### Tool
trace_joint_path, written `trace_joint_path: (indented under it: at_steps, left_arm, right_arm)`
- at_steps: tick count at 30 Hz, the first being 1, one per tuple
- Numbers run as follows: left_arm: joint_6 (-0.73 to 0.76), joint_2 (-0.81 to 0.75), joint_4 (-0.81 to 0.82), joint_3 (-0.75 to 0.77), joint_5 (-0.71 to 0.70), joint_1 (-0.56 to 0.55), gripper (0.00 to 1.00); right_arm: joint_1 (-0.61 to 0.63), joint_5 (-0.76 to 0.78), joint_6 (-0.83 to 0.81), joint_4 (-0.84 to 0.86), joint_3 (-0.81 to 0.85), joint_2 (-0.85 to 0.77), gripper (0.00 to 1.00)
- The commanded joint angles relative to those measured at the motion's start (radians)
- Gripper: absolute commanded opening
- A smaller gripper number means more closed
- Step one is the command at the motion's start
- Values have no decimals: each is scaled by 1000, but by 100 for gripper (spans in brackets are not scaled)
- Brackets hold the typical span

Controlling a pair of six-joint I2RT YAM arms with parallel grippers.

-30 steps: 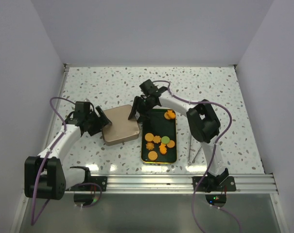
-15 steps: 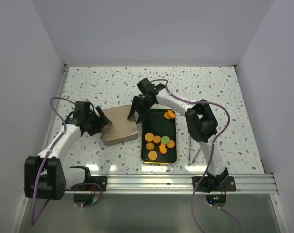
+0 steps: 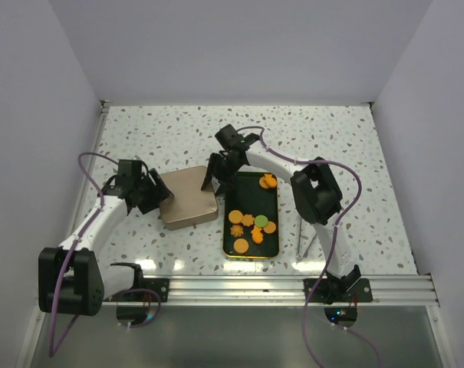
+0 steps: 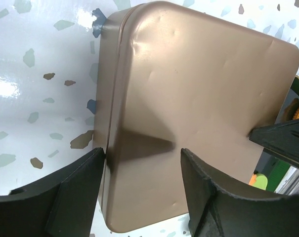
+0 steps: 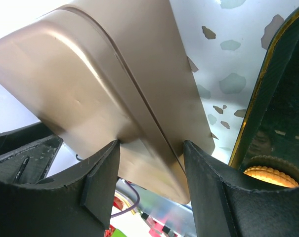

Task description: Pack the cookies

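Observation:
The cookies (image 3: 251, 224), mostly orange with one green, lie in a dark open tin (image 3: 251, 195); two more orange ones (image 3: 268, 182) sit at its far end. A bronze lid (image 3: 189, 198) lies left of the tin. My right gripper (image 3: 216, 175) is at the lid's right edge; in the right wrist view its fingers (image 5: 151, 187) close on the lid's rim (image 5: 139, 98), with a cookie (image 5: 268, 175) beside them. My left gripper (image 3: 153, 192) is at the lid's left edge. In its wrist view the gripper (image 4: 142, 197) is open astride the lid's corner (image 4: 189, 98).
A thin metal tool (image 3: 307, 239) lies on the speckled table right of the tin. The aluminium rail (image 3: 293, 285) runs along the near edge. White walls close in the back and both sides.
The lid has shifted a little to the left, away from the tin, with my right gripper following. My left gripper has closed slightly.

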Motion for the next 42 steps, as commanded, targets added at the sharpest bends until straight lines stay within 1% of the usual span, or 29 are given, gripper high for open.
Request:
trace_joint_path:
  at_steps: [1, 2, 4, 5, 13, 18, 22, 26, 29, 33, 34, 36, 37, 40, 42]
  left_arm:
    - [27, -4, -12, 56, -24, 0, 67]
    - [29, 1, -13, 57, -29, 0, 64]
    - [33, 4, -16, 54, -42, 3, 62]
    - [38, 7, -15, 53, -47, 3, 57]
    - [55, 59, -21, 34, -73, 30, 48]
    - [58, 79, -30, 16, -87, 57, 47]
    - [65, 72, -44, 31, -87, 61, 48]
    - [79, 41, -81, 92, -113, 61, 56]
    - [98, 38, -122, 187, -134, 61, 62]
    - [117, 32, -176, 279, -141, 61, 69]
    - [127, 24, -181, 298, -165, 61, 75]
    - [139, 17, -190, 345, -180, 61, 81]
    - [154, 12, -197, 364, -183, 60, 87]
    - [186, -8, -193, 413, -203, 61, 96]
    - [200, -23, -188, 441, -239, 61, 97]
  right_arm:
    - [17, 4, 2, 9, 28, 2, 58]
    - [15, 8, 0, 3, 32, 2, 58]
    - [11, 8, -11, -3, 37, 0, 58]
    - [9, 10, -12, -8, 37, -1, 58]
    - [-20, 10, -34, -20, 25, -15, 58]
    - [-29, 7, -46, -22, 9, -23, 58]
    - [-32, 5, -52, -23, 11, -28, 58]
    - [-40, 22, -68, -40, 39, -41, 58]
    - [-51, 16, -86, -60, 78, -55, 58]
    - [-54, 37, -140, -147, 190, -75, 58]
    - [-54, 41, -153, -163, 209, -92, 58]
    - [-54, 36, -193, -170, 244, -116, 59]
    - [-54, 36, -207, -167, 249, -136, 59]
    - [-52, 53, -279, -152, 234, -225, 60]
    - [-51, 70, -339, -137, 191, -313, 62]
